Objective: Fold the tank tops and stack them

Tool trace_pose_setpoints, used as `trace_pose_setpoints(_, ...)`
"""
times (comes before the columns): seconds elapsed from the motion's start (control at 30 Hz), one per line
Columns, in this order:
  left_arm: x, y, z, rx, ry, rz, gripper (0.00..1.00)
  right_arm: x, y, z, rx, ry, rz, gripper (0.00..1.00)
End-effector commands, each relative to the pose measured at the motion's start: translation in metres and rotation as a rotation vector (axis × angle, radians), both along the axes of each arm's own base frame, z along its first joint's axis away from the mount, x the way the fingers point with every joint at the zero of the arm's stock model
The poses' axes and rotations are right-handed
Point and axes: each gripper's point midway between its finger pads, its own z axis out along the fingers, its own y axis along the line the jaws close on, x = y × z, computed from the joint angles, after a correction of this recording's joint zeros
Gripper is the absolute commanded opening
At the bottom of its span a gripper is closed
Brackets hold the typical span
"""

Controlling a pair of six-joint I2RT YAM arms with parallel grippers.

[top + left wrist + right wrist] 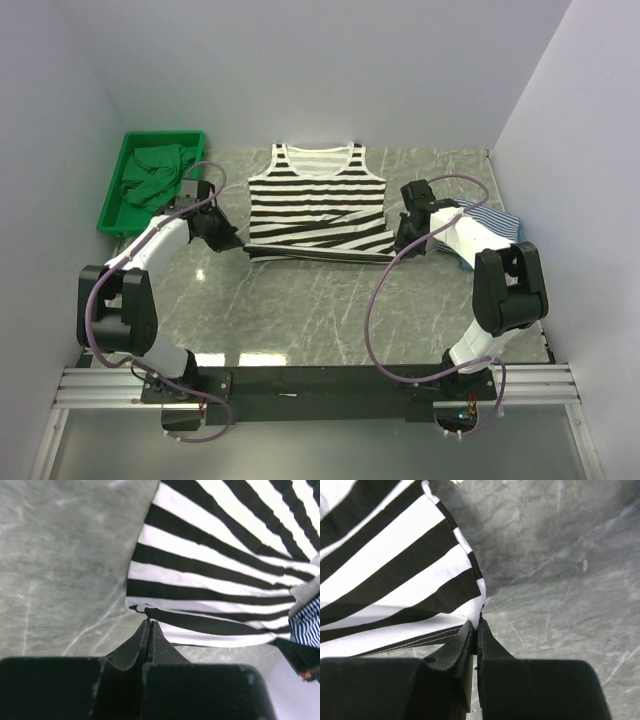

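The black-and-white striped top (318, 200) lies on the grey table (300, 310), its bottom hem pinched at one corner by the left pincer (149, 625) and at the other by the right pincer (478, 625), both pressed tight together

Surface: a table (300, 310) with a grey, marble-veined top fills the middle of the overhead view, with patches of glare on its lower half.
Upper left: a green bin (165, 137) stands at the table's far left corner, close to the wall.
Upper centre: a black-and-white tank top (316, 205) lies spread flat on the table, its neck toward the top of the frame and wide stripes running across. Its bottom hem is held up along the near edge, so the stripes there slant.
Right: a blue-and-white tank top (497, 222), thin-striped, lies folded by the right edge and partly hidden. Whether it touches the other top cannot be told.
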Motion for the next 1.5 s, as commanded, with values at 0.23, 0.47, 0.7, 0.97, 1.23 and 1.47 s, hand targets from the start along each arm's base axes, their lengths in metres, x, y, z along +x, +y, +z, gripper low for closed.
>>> trace_pose_setpoints(0.23,-0.039,-0.010,-0.009,-0.069,0.060,-0.065,0.01,-0.041,-0.022,-0.005,-0.059,0.070,-0.013,0.01)
trace_pose_setpoints(0.47,-0.107,-0.056,-0.034,-0.121,0.124,-0.202,0.19,-0.089,-0.018,-0.005,0.011,0.045,-0.048,0.24)
trace_pose_setpoints(0.7,-0.087,-0.042,0.008,-0.019,-0.016,-0.175,0.42,-0.085,0.005,0.049,0.042,-0.187,-0.028,0.64)
trace_pose_setpoints(0.97,0.005,-0.010,0.025,-0.004,-0.087,-0.004,0.34,-0.084,0.168,0.089,0.183,-0.308,0.268,0.60)
trace_pose_setpoints(1.23,0.086,0.004,0.028,0.026,-0.092,0.043,0.31,-0.107,0.315,0.069,0.146,-0.269,0.484,0.49)
trace_pose_setpoints(1.47,0.096,0.010,0.035,0.005,-0.113,0.062,0.30,-0.127,0.357,0.013,0.096,-0.202,0.542,0.49)
